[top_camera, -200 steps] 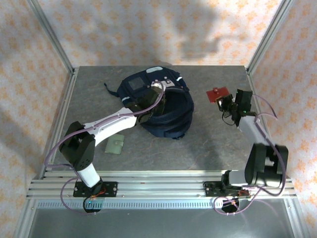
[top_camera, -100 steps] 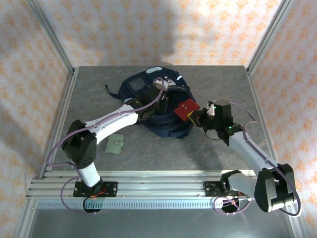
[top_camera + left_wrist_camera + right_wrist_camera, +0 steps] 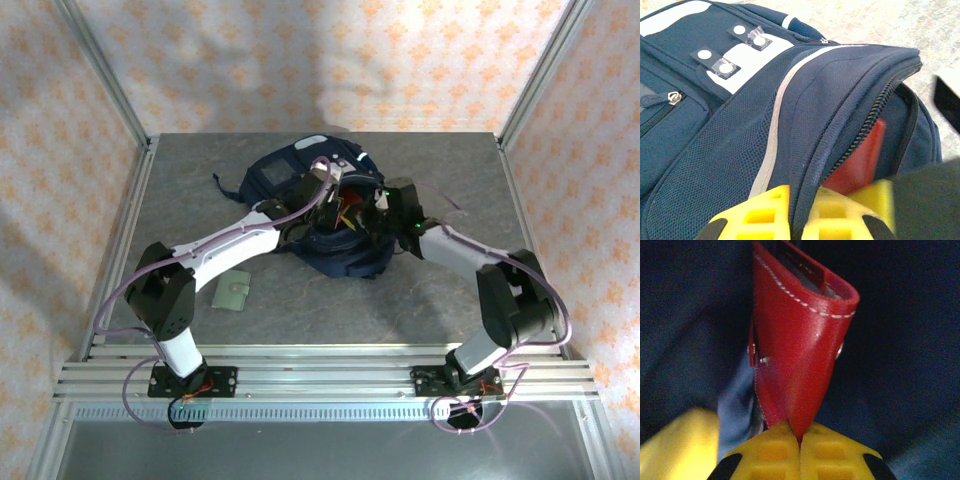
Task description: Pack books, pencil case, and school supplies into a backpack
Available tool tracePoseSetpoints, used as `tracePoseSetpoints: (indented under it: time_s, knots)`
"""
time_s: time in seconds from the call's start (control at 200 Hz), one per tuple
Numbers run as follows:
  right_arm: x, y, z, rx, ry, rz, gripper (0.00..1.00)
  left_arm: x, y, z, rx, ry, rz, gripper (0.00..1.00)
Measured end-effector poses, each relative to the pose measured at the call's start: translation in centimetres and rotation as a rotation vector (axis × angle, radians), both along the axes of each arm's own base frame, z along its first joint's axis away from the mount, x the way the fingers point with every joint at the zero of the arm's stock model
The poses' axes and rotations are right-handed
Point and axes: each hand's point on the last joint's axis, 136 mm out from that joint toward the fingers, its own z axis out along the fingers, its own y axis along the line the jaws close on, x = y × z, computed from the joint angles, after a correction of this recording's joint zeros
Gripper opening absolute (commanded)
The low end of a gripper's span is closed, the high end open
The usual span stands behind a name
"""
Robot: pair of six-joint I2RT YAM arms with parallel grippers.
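- The navy backpack [image 3: 268, 178] lies on the grey table [image 3: 440, 290] at upper centre of the top view. Its long axis runs from upper left to lower right, with the white-patched front at the upper left and the zip mouth facing lower right.
- The left gripper [image 3: 792, 212] is clamped on the fabric lip of the backpack's opening. In the left wrist view the yellow fingers [image 3: 765, 210] sit on either side of the zip edge at the bottom of the frame, holding it lifted.
- The right gripper [image 3: 800, 440] is closed tight on the bottom edge of a small red leather case [image 3: 800, 340], which is folded and has white stitching.
- In the right wrist view the case stands with its long axis up the frame, its top leaning slightly left and its stitched open end uppermost. Dark navy fabric is all around it.
- In the left wrist view the red case shows inside the zip gap at lower right, nearly upright.
- A pale green wallet [image 3: 233, 291] lies flat on the table at lower left of the backpack, well apart from it.
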Motion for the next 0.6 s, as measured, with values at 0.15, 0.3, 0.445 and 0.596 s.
tracePoseSetpoints:
  time_s: [0.15,0.3,0.445,0.596]
  knots:
    - [1.4,1.9,-1.7,0.023,0.028,-0.018,0.18,-0.1,-0.3,0.0,-0.015,0.004,0.004,0.0]
    - [1.8,2.1,-2.6,0.02,0.038,-0.032,0.38,-0.2,-0.3,0.0,-0.019,0.006,0.007,0.0]
    - [1.5,1.4,-2.2,-0.001,0.01,-0.04,0.43,-0.1,-0.4,0.2,-0.025,0.0,0.008,0.0]
    - [-1.0,-1.4,-0.6,-0.048,-0.04,-0.061,0.44,-0.2,-0.4,-0.3,-0.034,0.004,0.014,0.14]
